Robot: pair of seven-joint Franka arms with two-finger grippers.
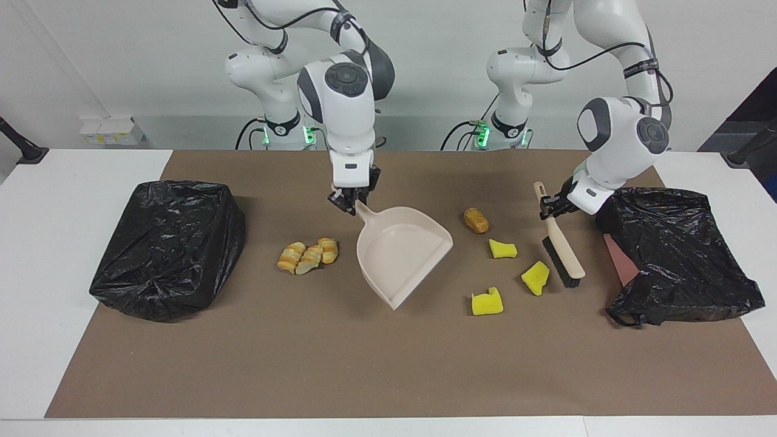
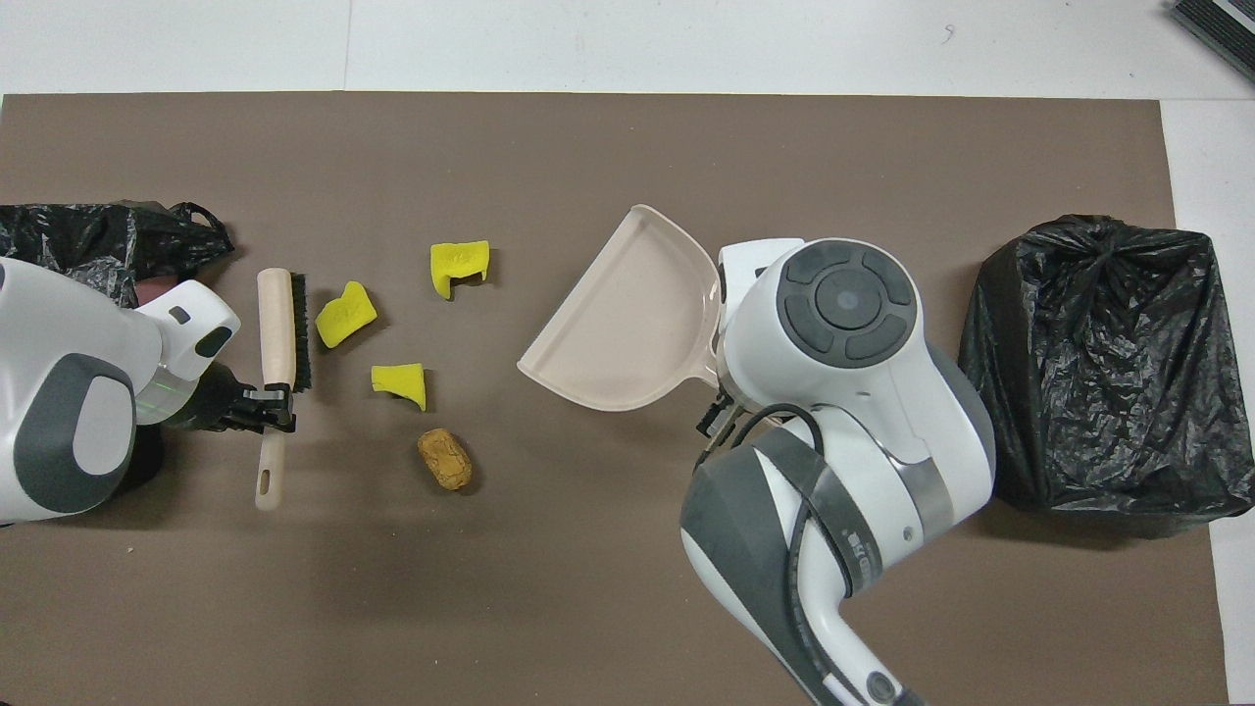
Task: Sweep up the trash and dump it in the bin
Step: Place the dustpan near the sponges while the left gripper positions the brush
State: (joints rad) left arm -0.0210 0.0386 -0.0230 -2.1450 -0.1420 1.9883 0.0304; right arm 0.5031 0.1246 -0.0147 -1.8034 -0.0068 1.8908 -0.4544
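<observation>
My right gripper (image 1: 351, 203) is shut on the handle of the beige dustpan (image 1: 400, 249), whose mouth is held above the brown mat; the pan also shows in the overhead view (image 2: 618, 324). My left gripper (image 1: 551, 206) (image 2: 270, 400) is shut on the handle of the beige brush (image 1: 564, 252) (image 2: 277, 324), bristles sideways above the mat. Three yellow sponge chunks (image 1: 502, 248) (image 1: 535, 277) (image 1: 487, 301) and a brown lump (image 1: 476, 220) (image 2: 444, 459) lie between brush and pan. Striped bread pieces (image 1: 308, 255) lie beside the pan toward the right arm's end, hidden in the overhead view.
A black bag-covered bin (image 1: 170, 246) (image 2: 1098, 363) stands at the right arm's end of the mat. A second, crumpled black bag (image 1: 674, 255) (image 2: 108, 240) with a reddish side showing lies at the left arm's end, close to the brush.
</observation>
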